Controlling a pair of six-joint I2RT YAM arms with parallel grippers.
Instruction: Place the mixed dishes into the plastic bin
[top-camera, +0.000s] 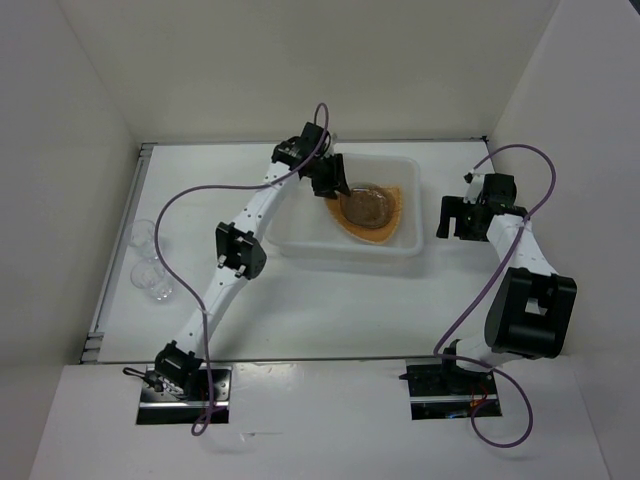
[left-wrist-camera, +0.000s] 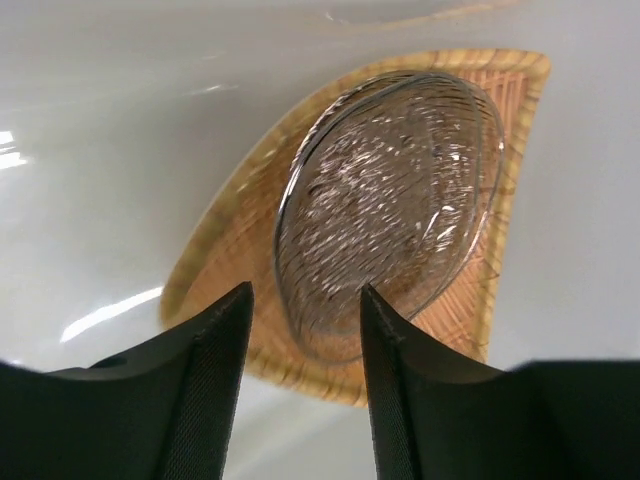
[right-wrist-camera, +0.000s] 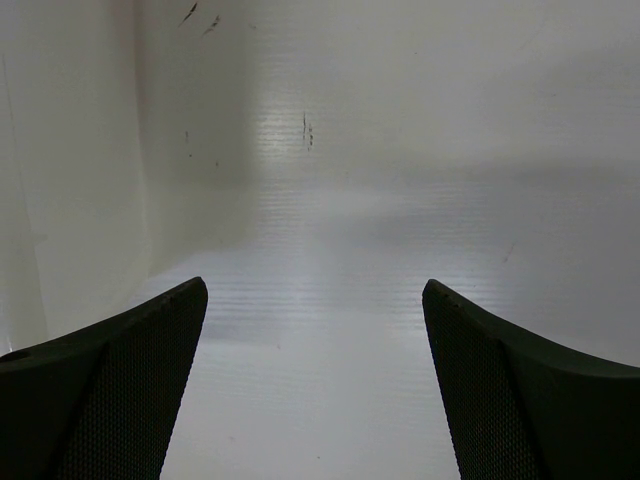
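Observation:
The translucent white plastic bin (top-camera: 345, 250) stands mid-table. Inside it the tan-orange woven plate (top-camera: 395, 205) lies flat, with a round greyish speckled plate (top-camera: 368, 208) on top of it. My left gripper (top-camera: 333, 188) hangs open inside the bin's left part. In the left wrist view its fingers (left-wrist-camera: 215, 380) stand apart just short of the speckled plate (left-wrist-camera: 390, 200), which rests on the tan plate (left-wrist-camera: 515, 140), and they hold nothing. My right gripper (top-camera: 452, 218) is open and empty, right of the bin. Two small clear items sit at the table's left edge: a glass (top-camera: 143, 235) and another clear dish (top-camera: 156, 281).
White walls enclose the table at the back and on both sides. The right wrist view shows only bare white table (right-wrist-camera: 330, 400) and the bin's side at the left edge. A purple cable loops off each arm.

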